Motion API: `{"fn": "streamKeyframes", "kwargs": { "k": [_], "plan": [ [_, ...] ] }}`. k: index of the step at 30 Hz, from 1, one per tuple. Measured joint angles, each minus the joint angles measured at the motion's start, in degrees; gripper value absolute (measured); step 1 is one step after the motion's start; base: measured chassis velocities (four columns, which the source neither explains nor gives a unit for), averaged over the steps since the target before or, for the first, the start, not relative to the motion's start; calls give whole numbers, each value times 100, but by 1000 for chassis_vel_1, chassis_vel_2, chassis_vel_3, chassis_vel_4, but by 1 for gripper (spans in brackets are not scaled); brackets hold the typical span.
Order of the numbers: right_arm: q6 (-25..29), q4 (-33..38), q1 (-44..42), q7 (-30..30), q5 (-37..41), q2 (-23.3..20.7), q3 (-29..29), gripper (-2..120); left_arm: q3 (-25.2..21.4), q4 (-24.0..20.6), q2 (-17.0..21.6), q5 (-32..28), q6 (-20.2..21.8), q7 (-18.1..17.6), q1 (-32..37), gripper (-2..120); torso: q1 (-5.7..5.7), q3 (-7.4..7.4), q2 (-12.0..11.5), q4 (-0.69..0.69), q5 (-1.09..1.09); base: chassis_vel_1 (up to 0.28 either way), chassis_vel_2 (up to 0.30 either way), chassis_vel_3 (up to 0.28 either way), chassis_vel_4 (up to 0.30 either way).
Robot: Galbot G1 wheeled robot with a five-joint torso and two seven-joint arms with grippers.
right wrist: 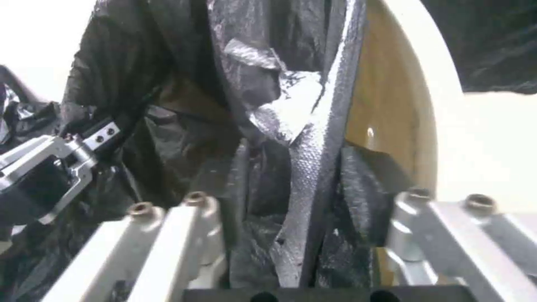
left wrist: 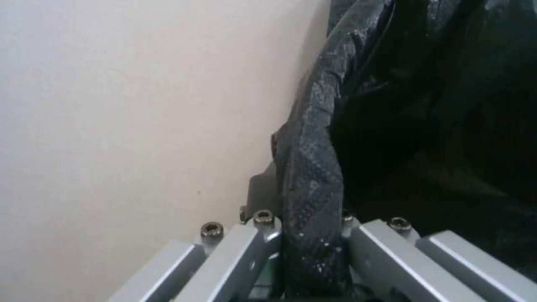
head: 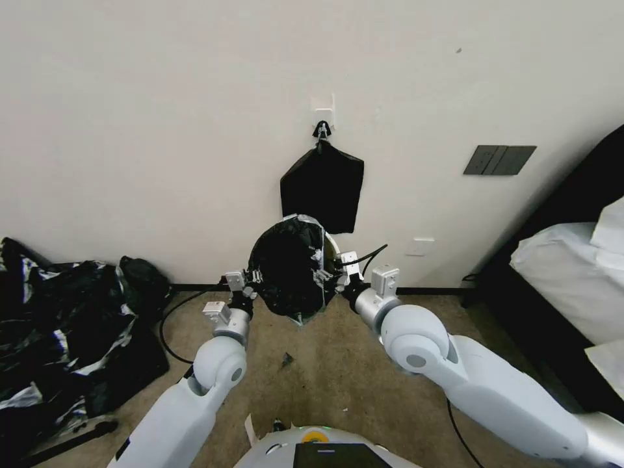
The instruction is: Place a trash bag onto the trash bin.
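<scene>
The left (head: pixel 252 278) gripper is clenched on one edge of the bag (head: pixel 289 268) and the right is still closing on the opposite edge of the bag, stretched over the bin (head: pixel 332 244) mouth, and the thin film could tear or slip off the rim if pulled unevenly.

Head cam high; wrist cams close on trash bag (head: pixel 289 266).

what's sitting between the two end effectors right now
In the head view, the trash bag spans the stretch between the left end effector and the right end effector, the left clamping a side edge of it, the right still closing on it.
</scene>
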Motion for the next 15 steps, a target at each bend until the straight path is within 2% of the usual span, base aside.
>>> {"fn": "streamKeyframes", "kwargs": {
  "k": [1, 4, 5, 8, 9, 11, 15],
  "plan": [
    [0, 0, 0, 0, 0, 0, 0, 37, 0, 0, 0, 0, 0, 0, 0, 1, 0, 0, 0, 0, 0, 0, 0, 0, 0],
    [46, 14, -2, 0, 7, -28, 3, 24, -2, 9, 7, -13, 0, 7, 0, 1, 0, 0, 0, 0, 0, 0, 0, 0, 0],
    [46, 14, -2, 0, 7, -28, 3, 24, -2, 9, 7, -13, 0, 7, 0, 1, 0, 0, 0, 0, 0, 0, 0, 0, 0],
    [88, 30, -10, -1, 7, -82, 43, 9, -22, 19, 18, -51, 0, 13, 8, 1, 0, 0, 0, 0, 0, 0, 0, 0, 0],
    [88, 30, -10, -1, 7, -82, 43, 9, -22, 19, 18, -51, 0, 13, 8, 1, 0, 0, 0, 0, 0, 0, 0, 0, 0],
    [125, 30, -14, -2, 5, -108, 74, 0, -31, 19, 20, -90, 0, 32, 20, 1, 0, 0, 0, 0, 0, 0, 0, 0, 0],
    [158, 84, -43, -5, 4, -200, 185, 0, -64, 38, 20, -212, 1, 76, 35, 1, 0, 0, 0, 1, 0, 0, 0, 0, 0]
  ]
}}
